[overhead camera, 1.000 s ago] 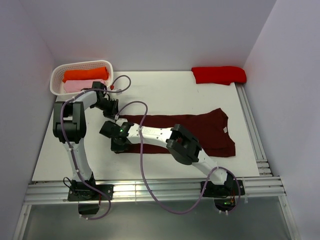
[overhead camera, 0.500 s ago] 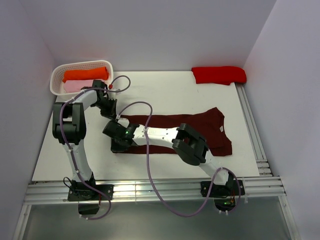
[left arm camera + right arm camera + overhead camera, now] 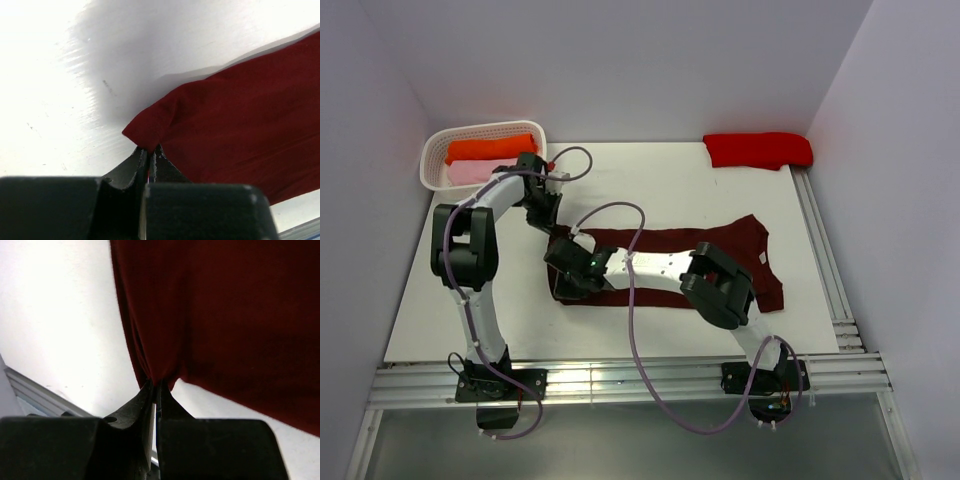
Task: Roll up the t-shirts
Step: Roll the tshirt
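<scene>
Saw the dark red t-shirt point(image 3: 690, 240) spread flat in the middle of the white table point(image 3: 650, 180). Found the left gripper point(image 3: 150, 155) squeezed tight on the far left corner of that shirt, with the cloth pinched between the tips. Found the right gripper point(image 3: 156, 387) clamped on the near left corner, with the cloth bunched up there. Spotted a bright red t-shirt point(image 3: 757, 150) folded at the far right edge. Spotted an orange t-shirt point(image 3: 490, 150) and a pale pink t-shirt point(image 3: 468, 173) inside the white basket point(image 3: 427, 165) at the far left corner.
</scene>
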`<state>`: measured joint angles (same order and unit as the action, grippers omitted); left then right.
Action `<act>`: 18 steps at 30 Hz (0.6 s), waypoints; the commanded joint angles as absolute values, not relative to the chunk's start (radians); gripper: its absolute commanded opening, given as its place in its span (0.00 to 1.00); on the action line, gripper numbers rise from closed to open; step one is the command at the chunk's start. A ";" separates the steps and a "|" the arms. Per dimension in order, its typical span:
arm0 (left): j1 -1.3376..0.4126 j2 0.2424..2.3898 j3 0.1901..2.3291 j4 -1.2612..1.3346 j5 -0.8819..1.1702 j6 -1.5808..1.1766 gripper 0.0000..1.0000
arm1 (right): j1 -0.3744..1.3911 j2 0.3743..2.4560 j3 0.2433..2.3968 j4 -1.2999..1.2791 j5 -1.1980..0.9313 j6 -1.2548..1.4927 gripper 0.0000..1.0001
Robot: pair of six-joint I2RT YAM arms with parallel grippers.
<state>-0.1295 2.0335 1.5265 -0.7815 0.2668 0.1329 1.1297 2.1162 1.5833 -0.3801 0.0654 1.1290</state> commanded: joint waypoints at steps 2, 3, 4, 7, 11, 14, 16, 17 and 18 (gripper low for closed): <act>-0.175 1.983 1.589 -0.782 0.190 0.114 0.05 | 1.127 2.049 1.522 -0.298 0.052 1.163 0.02; -0.182 1.985 1.592 -0.784 0.184 0.115 0.05 | 1.126 2.042 1.496 -0.285 0.052 1.172 0.01; -0.196 1.986 1.601 -0.791 0.180 0.112 0.06 | 1.126 2.036 1.482 -0.264 0.054 1.177 0.01; -0.218 1.987 1.618 -0.799 0.160 0.109 0.07 | 1.124 2.017 1.427 -0.215 0.052 1.200 0.01; -0.247 2.003 1.640 -0.810 0.120 0.112 0.07 | 1.121 2.003 1.387 -0.183 0.058 1.219 0.00; -0.264 2.022 1.654 -0.818 0.097 0.114 0.07 | 1.118 1.988 1.344 -0.146 0.058 1.238 0.00; -0.276 2.029 1.657 -0.819 0.078 0.115 0.07 | 1.117 1.976 1.309 -0.112 0.058 1.249 0.00; -0.281 2.034 1.657 -0.819 0.072 0.115 0.07 | 1.114 1.973 1.298 -0.103 0.058 1.258 0.00; -0.288 2.036 1.657 -0.819 0.068 0.117 0.07 | 1.115 1.965 1.278 -0.097 0.060 1.262 0.00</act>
<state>-0.2718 2.0338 1.6131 -0.8391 0.1146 0.1181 1.1183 2.0212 1.3167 -0.1471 0.0620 1.2278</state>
